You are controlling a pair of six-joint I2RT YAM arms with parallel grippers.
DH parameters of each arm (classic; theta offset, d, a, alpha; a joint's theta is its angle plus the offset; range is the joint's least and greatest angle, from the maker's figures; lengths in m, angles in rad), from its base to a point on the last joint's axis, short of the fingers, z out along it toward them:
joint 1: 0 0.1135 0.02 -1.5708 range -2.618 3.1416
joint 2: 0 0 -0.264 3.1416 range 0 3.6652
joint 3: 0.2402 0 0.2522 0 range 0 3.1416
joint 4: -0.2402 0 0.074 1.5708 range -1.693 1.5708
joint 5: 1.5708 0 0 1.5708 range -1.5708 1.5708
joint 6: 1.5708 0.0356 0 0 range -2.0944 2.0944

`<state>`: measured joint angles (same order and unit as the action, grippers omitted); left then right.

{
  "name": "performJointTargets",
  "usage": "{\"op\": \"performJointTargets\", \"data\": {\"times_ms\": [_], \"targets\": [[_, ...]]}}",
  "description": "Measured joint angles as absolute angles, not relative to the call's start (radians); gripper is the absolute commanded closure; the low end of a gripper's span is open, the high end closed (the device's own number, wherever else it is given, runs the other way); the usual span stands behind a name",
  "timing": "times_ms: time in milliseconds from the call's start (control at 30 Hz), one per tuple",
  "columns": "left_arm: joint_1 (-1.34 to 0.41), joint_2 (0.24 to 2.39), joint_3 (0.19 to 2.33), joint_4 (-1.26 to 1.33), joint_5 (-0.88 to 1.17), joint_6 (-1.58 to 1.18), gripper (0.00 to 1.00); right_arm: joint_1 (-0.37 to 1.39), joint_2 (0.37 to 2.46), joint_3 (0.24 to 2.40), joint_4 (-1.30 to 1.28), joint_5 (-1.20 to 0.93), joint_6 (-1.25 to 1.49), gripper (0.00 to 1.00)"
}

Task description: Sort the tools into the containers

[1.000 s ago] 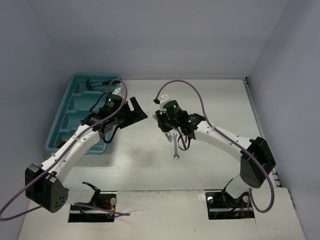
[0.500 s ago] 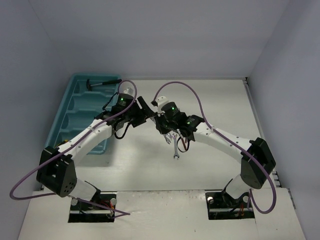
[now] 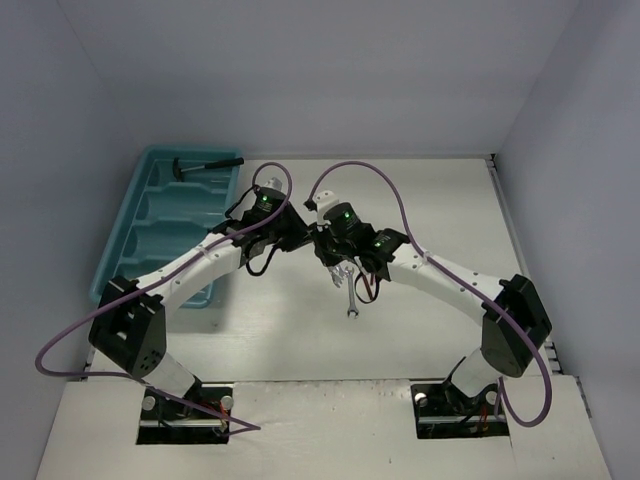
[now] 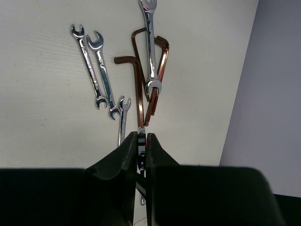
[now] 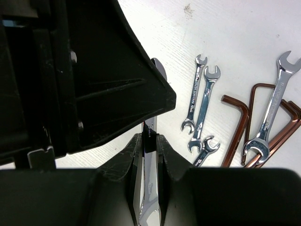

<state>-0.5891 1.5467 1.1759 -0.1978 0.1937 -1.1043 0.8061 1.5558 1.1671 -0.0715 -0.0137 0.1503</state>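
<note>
Two robot arms meet over the middle of a pale desk. The right fingers are clenched on a small silver wrench; the left fingers pinch what seems its other end, likely a handover, since the teal tray, with a hammer in its far compartment, sits left. Loose wrenches and reddish-brown keys lie below.

A white table spreads under and ahead of the left fingers, matt and faintly grained. To their right it ends at a pale lavender-grey wall. Well ahead of the right fingers a small dark smudge marks the tabletop. Seen from above, plain walls of that colour stand beyond and to either side of both pairs of fingers
</note>
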Motion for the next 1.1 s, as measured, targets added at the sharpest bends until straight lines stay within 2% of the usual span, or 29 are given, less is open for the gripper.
{"op": "performJointTargets", "data": {"times_ms": [67,133,167,200,267,367,467,633,900,1100], "targets": [[-0.59,1.547,1.176,-0.195,0.186,-1.108,1.0,0.807,1.556,1.167,-0.07,-0.009,0.15,0.88],[-0.59,1.546,1.176,-0.193,0.179,-1.112,1.0,0.807,1.555,1.167,-0.068,-0.006,0.15,0.67],[-0.59,1.544,1.175,-0.191,0.174,-1.112,1.0,0.807,1.555,1.167,-0.067,-0.006,0.151,0.61],[-0.59,1.54,1.173,-0.188,0.166,-1.112,1.0,0.806,1.552,1.167,-0.066,-0.007,0.154,0.46],[-0.589,1.526,1.168,-0.181,0.15,-1.111,1.0,0.807,1.537,1.167,-0.067,-0.008,0.16,0.25],[-0.575,1.497,1.168,-0.174,0.134,-1.104,1.0,0.807,1.491,1.167,-0.069,-0.004,0.161,0.12],[-0.546,1.462,1.168,-0.174,0.133,-1.089,1.0,0.807,1.423,1.167,-0.07,0.005,0.167,0.06],[-0.422,1.405,1.168,-0.185,0.158,-1.032,1.0,0.807,1.327,1.167,-0.088,0.047,0.174,0.04],[0.035,1.305,1.174,-0.26,0.276,-0.866,1.0,0.778,1.228,1.119,-0.114,0.096,0.185,0.04],[0.305,1.369,1.203,-0.312,0.347,-0.771,1.0,0.716,1.212,1.064,-0.135,0.101,0.206,0.04]]}}
